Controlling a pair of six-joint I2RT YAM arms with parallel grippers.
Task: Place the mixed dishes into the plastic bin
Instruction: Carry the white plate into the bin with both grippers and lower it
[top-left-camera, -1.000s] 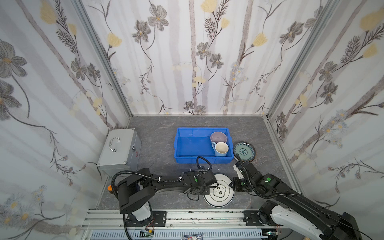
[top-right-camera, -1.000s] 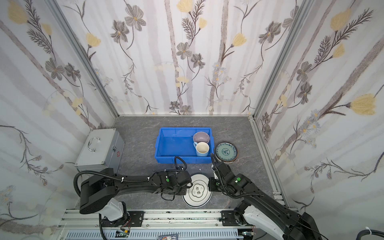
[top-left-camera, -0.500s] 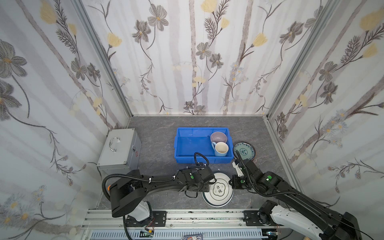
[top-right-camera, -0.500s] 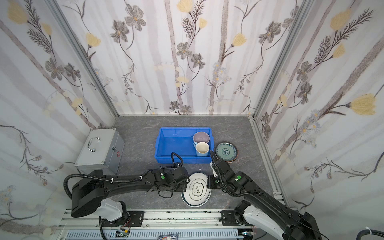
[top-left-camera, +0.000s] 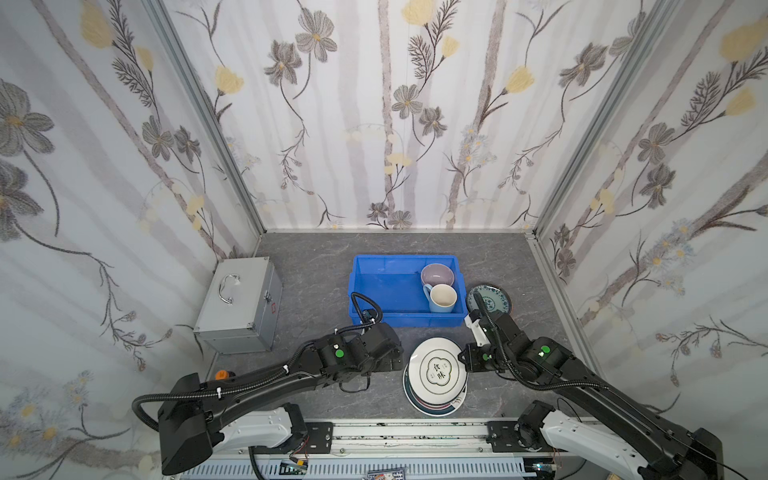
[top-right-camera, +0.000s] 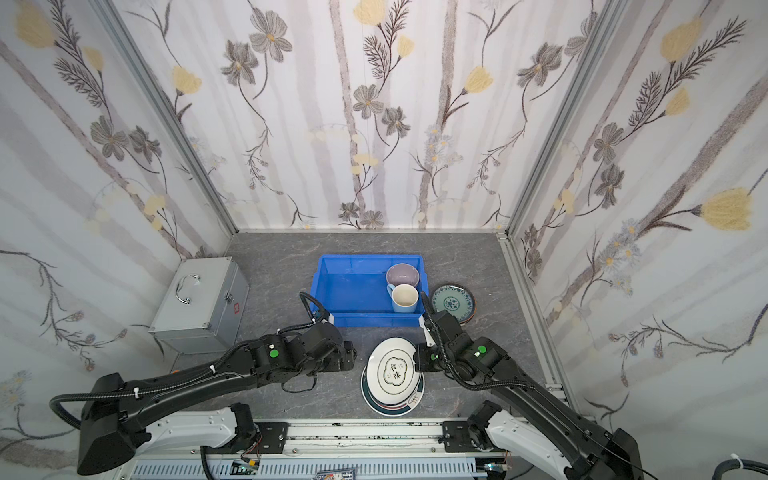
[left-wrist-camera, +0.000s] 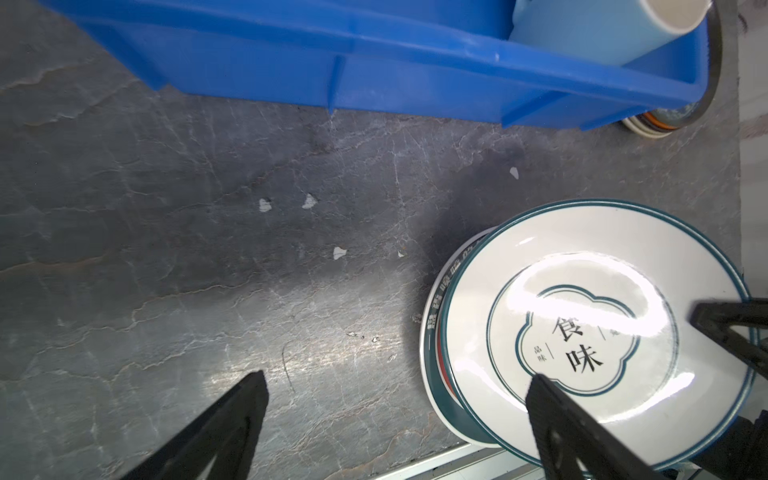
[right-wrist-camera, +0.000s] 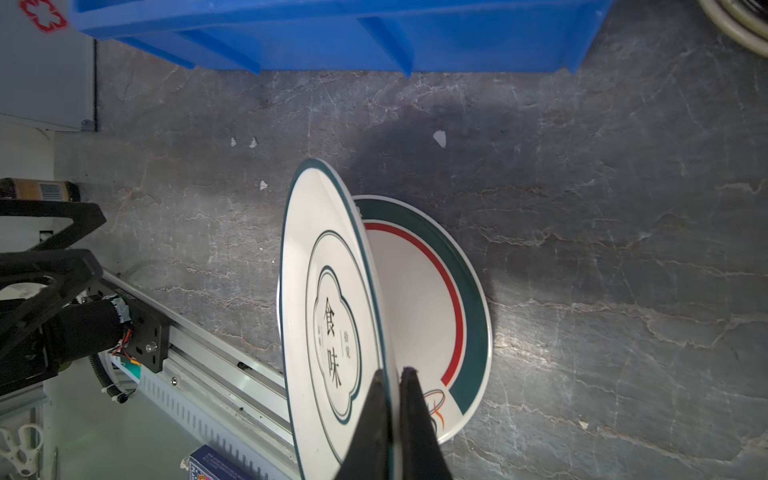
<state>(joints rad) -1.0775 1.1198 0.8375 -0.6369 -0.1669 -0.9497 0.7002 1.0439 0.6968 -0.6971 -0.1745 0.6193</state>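
While the purple bowl (top-left-camera: 437, 275) and the blue mug (top-left-camera: 442, 298) are already sitting inside the blue bin (top-left-camera: 405, 259), the plates are all lying outside it. The right hand (right-wrist-camera: 392, 374) is clamping the rim of the white plate (top-left-camera: 438, 370), holding it tilted above the red-banded plate (right-wrist-camera: 440, 299) on the surface in front of the bin. The left hand (left-wrist-camera: 397, 376) is hanging beside that stack, fingers wide apart, gripping nothing. A teal-patterned plate (top-left-camera: 490, 297) is lying just beside the bin. Most of the job, I judge, is waiting.
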